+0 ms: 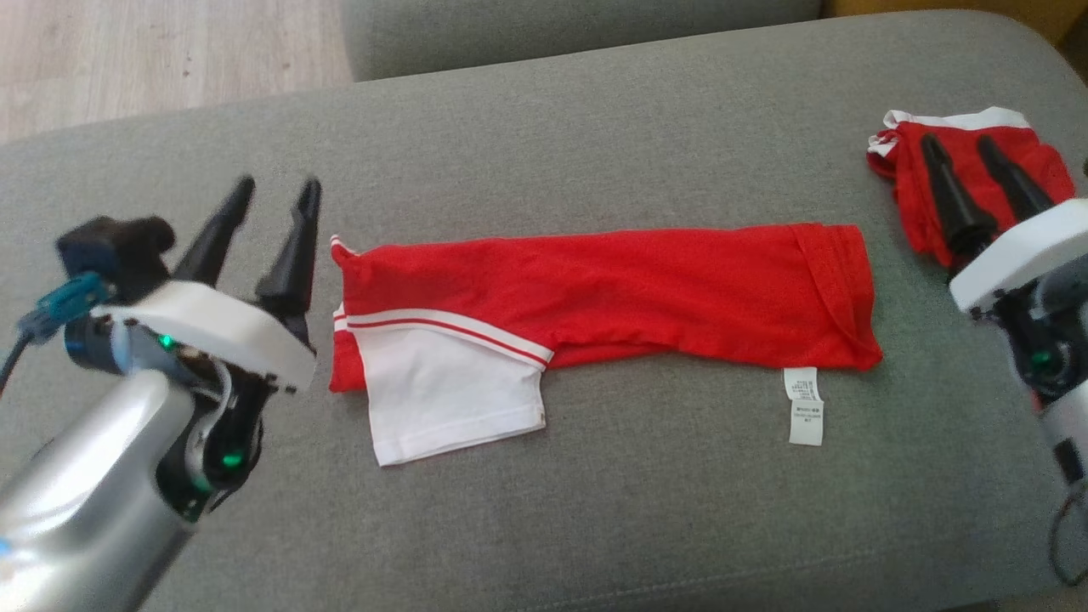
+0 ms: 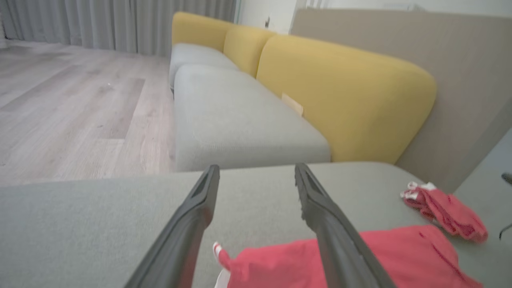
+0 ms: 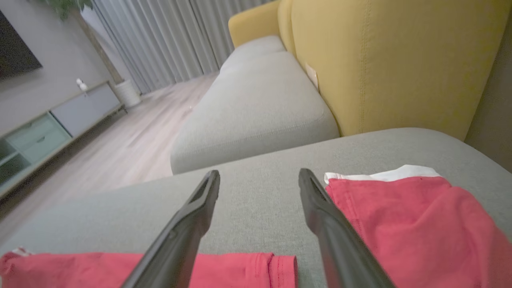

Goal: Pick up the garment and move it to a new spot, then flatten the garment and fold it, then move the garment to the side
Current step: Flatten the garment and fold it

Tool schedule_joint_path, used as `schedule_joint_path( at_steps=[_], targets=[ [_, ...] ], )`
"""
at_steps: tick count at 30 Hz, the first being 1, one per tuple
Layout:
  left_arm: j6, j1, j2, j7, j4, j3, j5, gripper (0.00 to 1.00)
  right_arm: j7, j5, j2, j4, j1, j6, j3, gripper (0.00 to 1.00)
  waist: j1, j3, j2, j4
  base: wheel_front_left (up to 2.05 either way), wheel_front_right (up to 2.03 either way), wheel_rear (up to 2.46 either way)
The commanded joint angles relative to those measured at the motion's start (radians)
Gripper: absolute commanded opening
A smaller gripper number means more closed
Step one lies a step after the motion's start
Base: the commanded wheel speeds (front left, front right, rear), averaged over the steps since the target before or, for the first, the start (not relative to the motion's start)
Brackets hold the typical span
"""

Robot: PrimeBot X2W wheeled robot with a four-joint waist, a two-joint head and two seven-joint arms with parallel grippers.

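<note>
Lying flat across the middle of the cushion [image 1: 595,510], the garment [image 1: 612,289] is seen folded into a long red strip, its white sleeve [image 1: 442,399] turned toward the cushion's near edge and its label [image 1: 805,406] spread on the grey fabric. The left gripper [image 1: 278,189] is held over the cushion's left part, fingers spread wide and nothing gripped between them. The right gripper [image 1: 959,144] is held at the cushion's right end, likewise wide apart and empty, close by a second garment [image 1: 1041,161] bunched there
</note>
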Motion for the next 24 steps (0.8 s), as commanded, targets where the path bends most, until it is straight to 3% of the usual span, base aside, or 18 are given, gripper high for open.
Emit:
schedule_joint_path(
  at_steps=[1,5,10,15,24],
  targets=[
    [0.007,0.009,-0.021,-0.012,-0.056,0.163,0.066,1.0,-0.065,-0.023,0.024,-0.035,0.029,-0.001,-0.038,1.0,0.0,0.002,0.0,0.0,0.0,0.0,0.0],
    [-0.016,0.145,-0.142,-0.012,-0.106,0.366,0.207,1.0,-0.17,-0.083,0.11,-0.055,0.075,-0.001,-0.117,1.0,0.0,0.002,0.0,-0.002,0.0,0.0,0.0],
    [-0.107,0.29,-0.297,-0.012,-0.128,0.527,0.368,1.0,-0.249,-0.182,0.225,-0.089,0.152,-0.001,-0.19,1.0,0.0,0.0,0.0,-0.005,0.0,0.0,0.0],
    [-0.212,0.382,-0.407,-0.012,-0.102,0.609,0.506,1.0,-0.282,-0.292,0.313,-0.123,0.226,-0.001,-0.24,1.0,0.0,0.002,0.0,-0.008,0.0,0.0,0.0],
    [-0.325,0.446,-0.524,-0.013,-0.026,0.7,0.648,1.0,-0.294,-0.426,0.397,-0.148,0.292,-0.001,-0.296,1.0,0.0,0.002,0.0,-0.003,0.0,0.0,0.0]
  ],
)
